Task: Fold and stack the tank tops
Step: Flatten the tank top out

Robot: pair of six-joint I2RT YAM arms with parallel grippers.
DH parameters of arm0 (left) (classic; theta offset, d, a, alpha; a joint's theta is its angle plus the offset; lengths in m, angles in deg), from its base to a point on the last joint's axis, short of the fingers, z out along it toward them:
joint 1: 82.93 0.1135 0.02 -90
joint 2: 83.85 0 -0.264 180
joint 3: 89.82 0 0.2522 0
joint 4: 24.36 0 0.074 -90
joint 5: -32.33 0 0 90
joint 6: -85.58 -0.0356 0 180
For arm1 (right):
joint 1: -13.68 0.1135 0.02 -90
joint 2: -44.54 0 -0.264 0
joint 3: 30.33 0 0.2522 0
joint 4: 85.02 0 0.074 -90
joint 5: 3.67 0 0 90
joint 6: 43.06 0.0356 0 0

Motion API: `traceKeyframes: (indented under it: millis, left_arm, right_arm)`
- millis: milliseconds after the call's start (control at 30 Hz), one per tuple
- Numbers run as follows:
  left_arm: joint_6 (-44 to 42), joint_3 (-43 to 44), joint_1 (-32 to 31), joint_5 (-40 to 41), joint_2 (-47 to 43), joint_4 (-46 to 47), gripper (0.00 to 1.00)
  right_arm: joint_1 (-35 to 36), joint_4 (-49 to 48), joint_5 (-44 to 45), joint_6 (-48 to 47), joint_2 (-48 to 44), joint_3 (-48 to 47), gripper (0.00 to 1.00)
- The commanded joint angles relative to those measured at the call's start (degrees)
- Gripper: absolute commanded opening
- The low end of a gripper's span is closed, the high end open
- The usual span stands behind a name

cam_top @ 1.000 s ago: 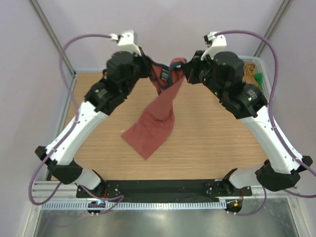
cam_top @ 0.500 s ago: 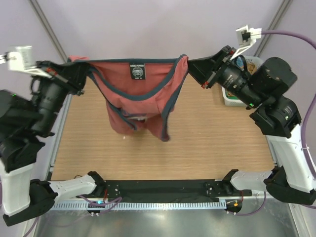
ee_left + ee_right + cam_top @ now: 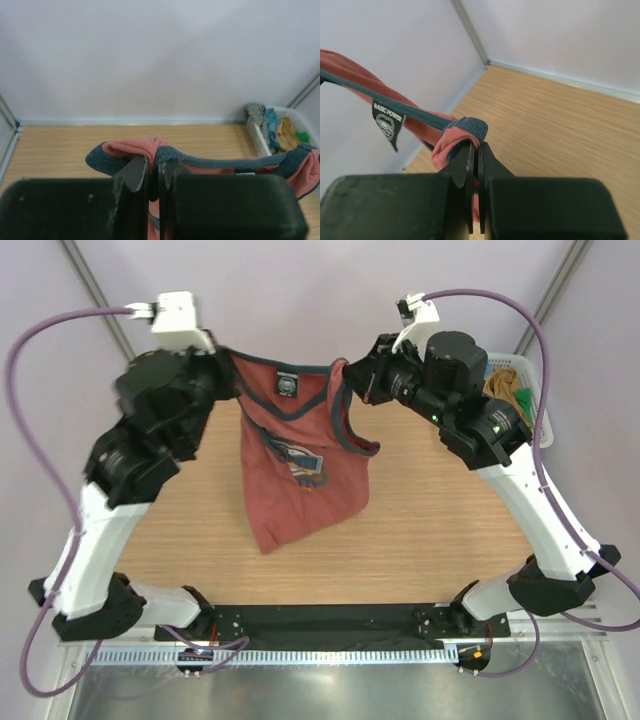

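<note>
As the left gripper and right gripper pinch shut on straps of the rust-red tank top hanging in the air above the table, I fear one thin hold slips, dropping it crumpled.

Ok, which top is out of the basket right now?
The rust-red top with navy trim: left gripper and right gripper hold it up by its straps. The other tops lie bunched in the basket.

Black neck label reading "BASIC POWER", on rust-red tank top, chest print too small to read
</note>
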Motion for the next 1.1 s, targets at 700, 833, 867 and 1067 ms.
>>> traceKeyframes:
  millis: [700,833,867,1067]
  left_arm:
    - [22.4,-5.0,-0.3,-30.8,-5.1,25.8,0.00]
    - [23.9,-1.7,-0.3,-19.6,-0.7,16.3,0.00]
    - [23.9,-1.4,-0.1,-17.1,0.3,14.0,0.00]
    - [33.1,-15.5,13.8,-24.0,2.1,5.8,0.00]
  right_arm:
    - [0.0,-3.9,7.6,-10.9,-24.5,-1.8,0.01]
    - [0.0,0.4,10.6,-12.8,-10.6,-8.9,0.01]
    - [0.0,0.7,10.9,-13.1,-7.1,-9.9,0.01]
    - [-12.2,-5.9,-11.3,-0.5,14.5,-11.0,0.01]
